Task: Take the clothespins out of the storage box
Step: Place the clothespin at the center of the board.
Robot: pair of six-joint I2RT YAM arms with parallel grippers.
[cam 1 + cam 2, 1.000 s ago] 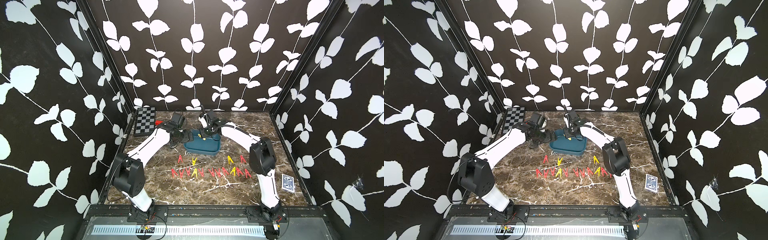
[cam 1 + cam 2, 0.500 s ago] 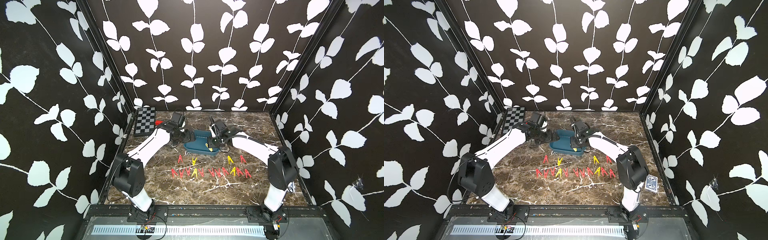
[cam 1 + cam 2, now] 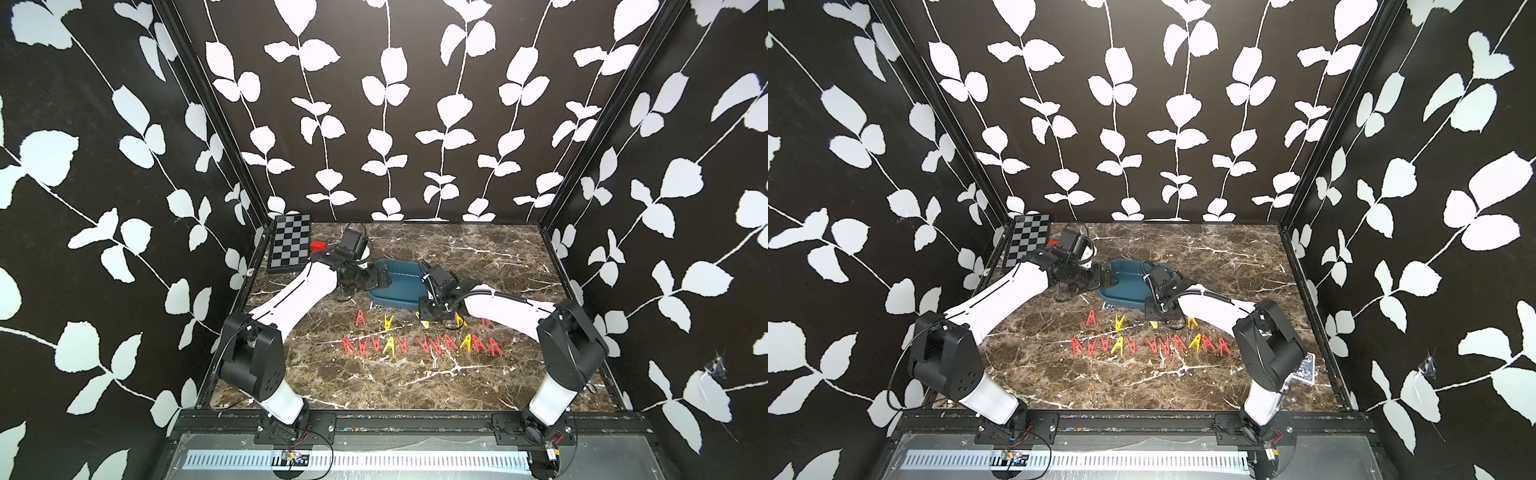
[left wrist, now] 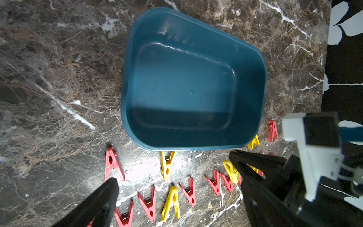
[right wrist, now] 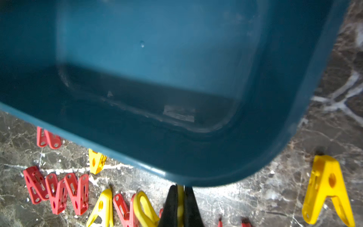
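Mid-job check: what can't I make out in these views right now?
Right wrist view: held yellow clothespin, only a sliver between the shut jaws.
Both top views: storage box near corner, under the right arm.
A top view: playing-card deck, half behind the right arm's elbow.
A top view: two box-side clothespins, partly under the right arm.

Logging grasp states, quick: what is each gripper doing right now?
Left gripper: open, holding nothing.
Right gripper: closed on a yellow clothespin.
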